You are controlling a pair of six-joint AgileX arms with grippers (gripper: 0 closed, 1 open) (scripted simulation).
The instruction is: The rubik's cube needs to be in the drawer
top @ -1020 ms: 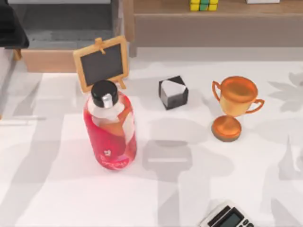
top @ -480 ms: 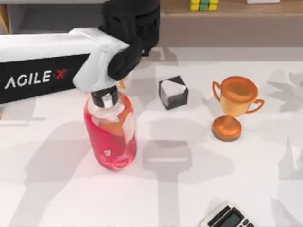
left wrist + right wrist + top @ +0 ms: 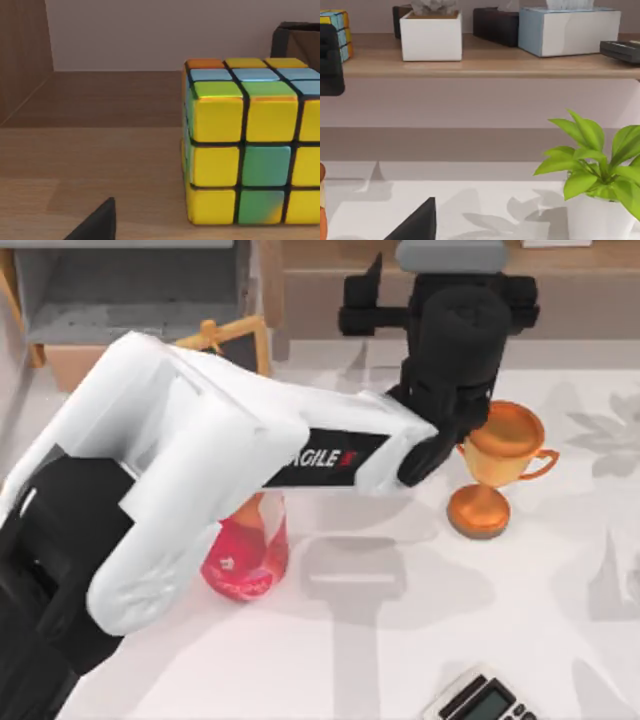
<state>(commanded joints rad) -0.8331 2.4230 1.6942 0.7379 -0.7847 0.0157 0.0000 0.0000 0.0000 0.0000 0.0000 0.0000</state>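
The left arm reaches diagonally across the top view from the lower left to the upper middle, where the left gripper (image 3: pixel 432 255) ends over the wooden shelf (image 3: pixel 320 280) at the top edge; whether its fingers are apart or closed cannot be told, and nothing can be seen held. In the left wrist view the rubik's cube (image 3: pixel 252 142) sits close in front of that gripper, on the right half of the frame, resting on the shelf's wooden board with yellow, green and blue tiles facing the camera and one dark fingertip (image 3: pixel 97 222) at the lower left, apart from the cube. In the right wrist view the cube shows at the upper left on the shelf, beside the left arm's dark wrist. The drawer (image 3: pixel 120 300) stands open in the upper left of the top view, grey inside, well apart from the cube. The arm's white cover reads "AGILE" in the middle of the frame. A red bottle (image 3: pixel 245 560) shows under the arm and a copper trophy (image 3: pixel 495 465) stands right of it.
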